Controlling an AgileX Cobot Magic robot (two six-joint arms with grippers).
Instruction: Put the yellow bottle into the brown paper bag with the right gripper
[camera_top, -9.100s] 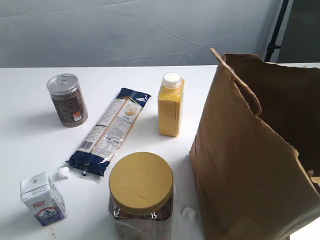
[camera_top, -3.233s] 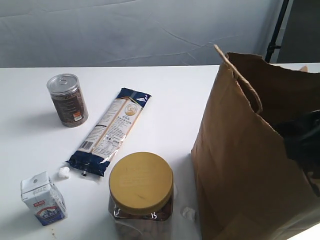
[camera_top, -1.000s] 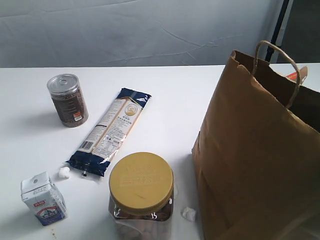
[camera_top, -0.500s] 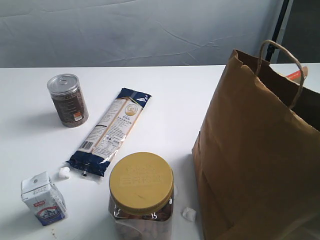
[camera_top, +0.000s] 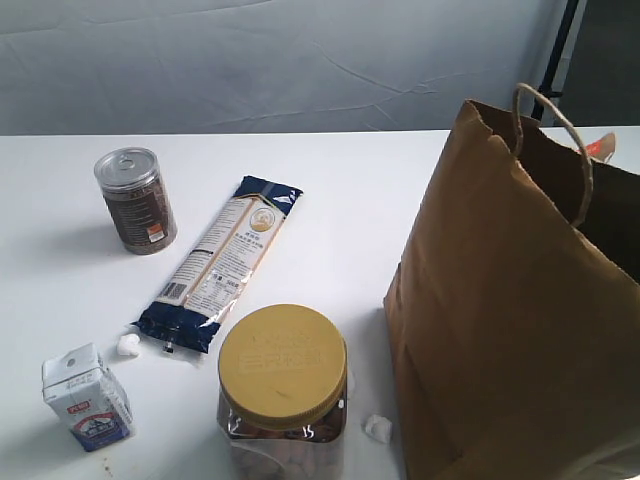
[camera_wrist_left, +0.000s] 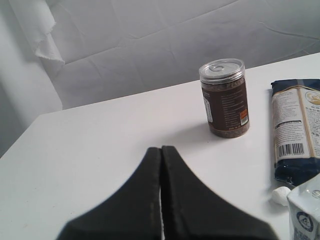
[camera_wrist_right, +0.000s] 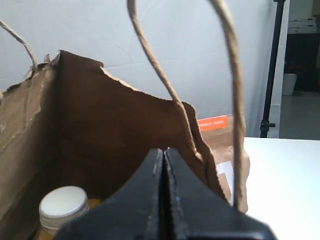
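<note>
**Bottle sits inside the bag, both pincers clenched on nothing**

From the exterior view, the brown paper bag (camera_top: 500, 320) stands upright on the right side of the white counter (camera_top: 340, 180), its twisted handle (camera_top: 557, 125) arching over the open mouth. To its left, just beside the bag's lower corner, is a big clear jar (camera_top: 283, 385) with a yellow lid. A dark blue pasta packet (camera_top: 220, 262) lies flat on a slant in the middle. A clear can (camera_top: 135, 200) of brown contents stands upright at the far left, and a small carton (camera_top: 86, 397) sits near the front edge. Two small white lumps lie loose, one by the packet's lower end (camera_top: 127, 345) and one between jar and bag (camera_top: 377, 428). Neither arm shows here.

In the left wrist view, the left pincer (camera_wrist_left: 161, 150) hangs over bare counter (camera_wrist_left: 100, 145), its black fingers pressed flat together and empty. The can (camera_wrist_left: 225, 97) stands well apart from it, and the packet (camera_wrist_left: 295, 130) and a corner of the carton (camera_wrist_left: 307, 212) show at the frame's edge.

In the right wrist view, the right pincer (camera_wrist_right: 163, 151) is clenched tight and holds nothing, looking into the open bag (camera_wrist_right: 105, 135), with the handle's strands (camera_wrist_right: 160, 75) rising close by it. Down inside the bag stands the yellow bottle (camera_wrist_right: 64, 206). Its white screw cap shows clearly, but the body is mostly hidden in shadow. An orange strip (camera_wrist_right: 212, 122) shows behind the bag's far wall.
</note>
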